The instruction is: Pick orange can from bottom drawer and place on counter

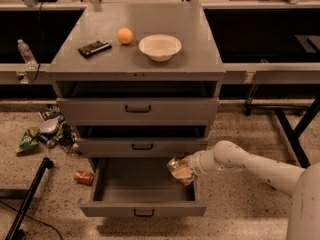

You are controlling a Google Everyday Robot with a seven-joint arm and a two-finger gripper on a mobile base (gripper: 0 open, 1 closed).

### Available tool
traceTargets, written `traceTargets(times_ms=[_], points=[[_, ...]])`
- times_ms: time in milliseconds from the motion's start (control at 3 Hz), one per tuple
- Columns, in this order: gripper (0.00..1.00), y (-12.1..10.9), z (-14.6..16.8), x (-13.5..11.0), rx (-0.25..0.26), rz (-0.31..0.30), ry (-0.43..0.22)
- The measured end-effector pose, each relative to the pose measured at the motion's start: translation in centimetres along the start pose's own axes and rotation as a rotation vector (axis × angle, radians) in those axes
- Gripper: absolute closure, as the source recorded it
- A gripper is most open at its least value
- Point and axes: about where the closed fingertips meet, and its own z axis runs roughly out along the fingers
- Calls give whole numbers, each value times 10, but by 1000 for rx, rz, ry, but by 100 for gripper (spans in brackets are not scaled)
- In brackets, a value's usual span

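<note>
Orange can [178, 168] hangs tilted in the end effector [184, 172], which grips it over the right end of the open bottom drawer [135, 186]. Best to draw it outward before rising (2 upper drawers [110, 147] stand just behind), then level it over the bench's [202, 54] bare front-right corner, clear of the bowl [160, 46].
</note>
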Motion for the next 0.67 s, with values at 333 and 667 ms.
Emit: traceTargets(times_ms=[333,667], points=[[100,0,0,0,0,0,0],[100,13,-55,-52,43,-141,-130]])
